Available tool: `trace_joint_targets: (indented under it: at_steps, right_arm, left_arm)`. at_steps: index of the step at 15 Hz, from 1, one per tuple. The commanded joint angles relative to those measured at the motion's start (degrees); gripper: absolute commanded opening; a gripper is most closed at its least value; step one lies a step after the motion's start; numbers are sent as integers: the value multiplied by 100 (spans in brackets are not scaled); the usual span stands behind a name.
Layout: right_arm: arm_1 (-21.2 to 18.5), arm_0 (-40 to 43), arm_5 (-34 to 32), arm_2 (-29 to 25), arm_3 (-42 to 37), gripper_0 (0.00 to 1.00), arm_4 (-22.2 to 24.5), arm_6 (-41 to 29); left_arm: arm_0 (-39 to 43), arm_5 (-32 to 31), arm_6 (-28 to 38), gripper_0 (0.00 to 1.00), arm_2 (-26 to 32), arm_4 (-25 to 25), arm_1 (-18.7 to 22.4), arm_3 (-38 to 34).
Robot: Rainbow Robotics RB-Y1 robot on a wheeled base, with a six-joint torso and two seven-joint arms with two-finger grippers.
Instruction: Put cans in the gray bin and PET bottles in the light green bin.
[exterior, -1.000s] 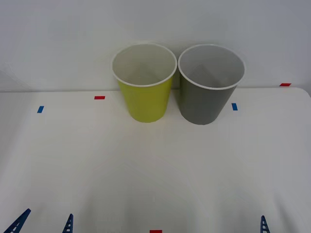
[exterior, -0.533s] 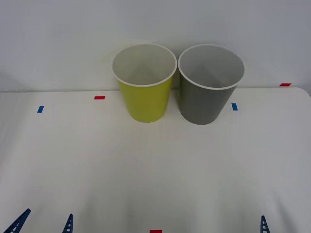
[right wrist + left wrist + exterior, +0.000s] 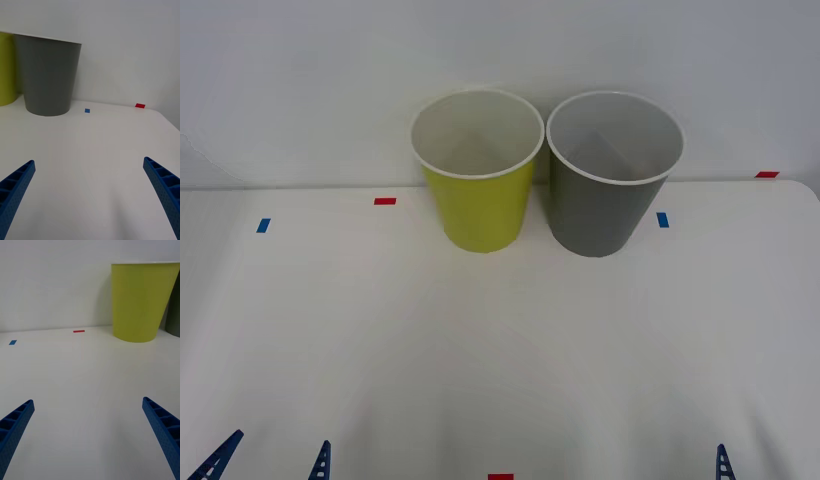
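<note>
Waiting low over the near tabletop (image 3: 500,350), both the left end effector (image 3: 88,435) and right end effector (image 3: 88,195) are gaping, holding nothing; light green bin (image 3: 478,170) and gray bin (image 3: 612,172) are standing side by side, sorting apparently finished or unstarted.

Two bins stand side by side at the back of the surface (image 3: 500,350), near the wall: the light green bin (image 3: 478,195) on the left, the gray bin (image 3: 605,205) just beside it on the right. Small tape marks lie on the surface to either side of them.
</note>
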Motion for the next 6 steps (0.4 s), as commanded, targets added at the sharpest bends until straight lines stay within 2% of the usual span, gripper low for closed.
trace_joint_targets:
  at_steps: [1, 6]
  right_arm:
    - [0, 0, 0, 0, 0, 100, 0, 0]
    - [0, 0, 0, 0, 0, 100, 0, 0]
  left_arm:
    - [0, 0, 0, 100, 0, 0, 0, 0]
    - [0, 0, 0, 100, 0, 0, 0, 0]
